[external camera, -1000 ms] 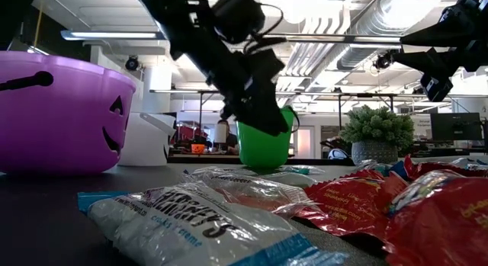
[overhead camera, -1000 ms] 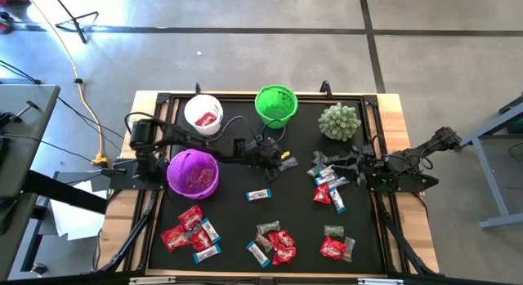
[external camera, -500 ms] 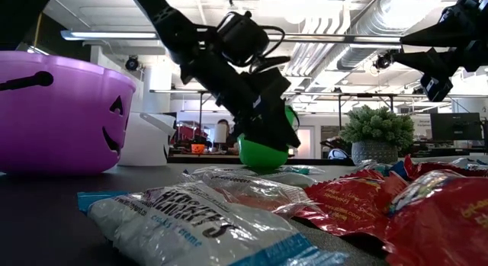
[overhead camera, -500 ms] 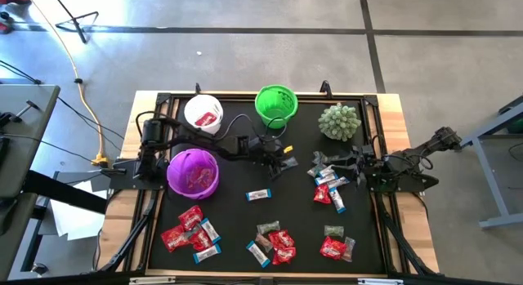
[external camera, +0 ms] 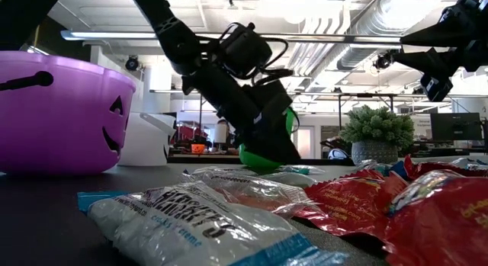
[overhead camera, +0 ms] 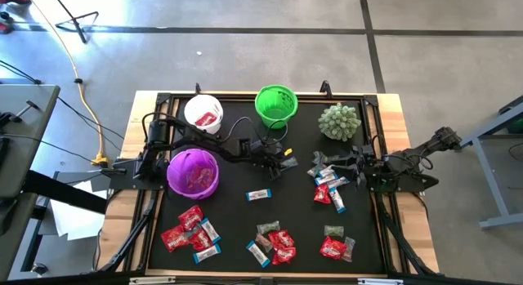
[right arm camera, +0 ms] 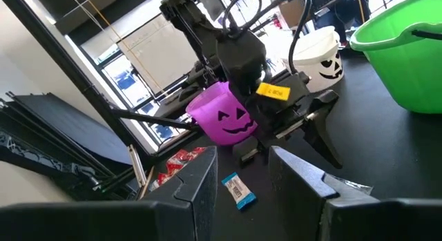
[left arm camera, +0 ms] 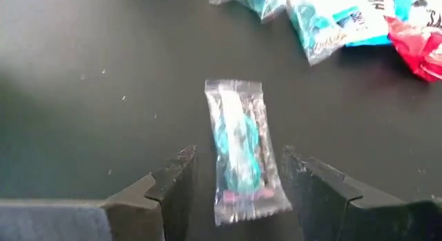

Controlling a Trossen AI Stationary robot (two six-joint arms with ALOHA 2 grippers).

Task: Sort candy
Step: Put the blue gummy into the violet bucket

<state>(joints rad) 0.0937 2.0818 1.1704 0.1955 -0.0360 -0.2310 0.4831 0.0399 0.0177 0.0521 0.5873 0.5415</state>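
A small candy (left arm camera: pixel 238 148) in a clear wrapper with a teal-blue filling lies flat on the black mat (overhead camera: pixel 237 211). My left gripper (left arm camera: pixel 238 157) is low over it, slanting down, open, one finger on each side, with a gap to the wrapper on both sides. From above, the left gripper (overhead camera: pixel 286 164) is at mid-table and that candy shows at its right tip. More candy lies in heaps near the front (overhead camera: pixel 274 242) and on the right (overhead camera: pixel 328 183). One blue piece (overhead camera: pixel 258 194) lies alone. My right gripper (right arm camera: pixel 242 165) waits open at the right side.
A purple pumpkin bucket (overhead camera: pixel 193 172), a white bucket (overhead camera: pixel 203 113) and a green bucket (overhead camera: pixel 275 105) stand at the back left and middle. A spiky pale-green ball (overhead camera: pixel 339 122) sits at the back right. Bare mat lies around the single blue piece.
My left gripper has sunk toward the mat and moved a little toward the table's right edge. It now stands low in front of the green bucket.
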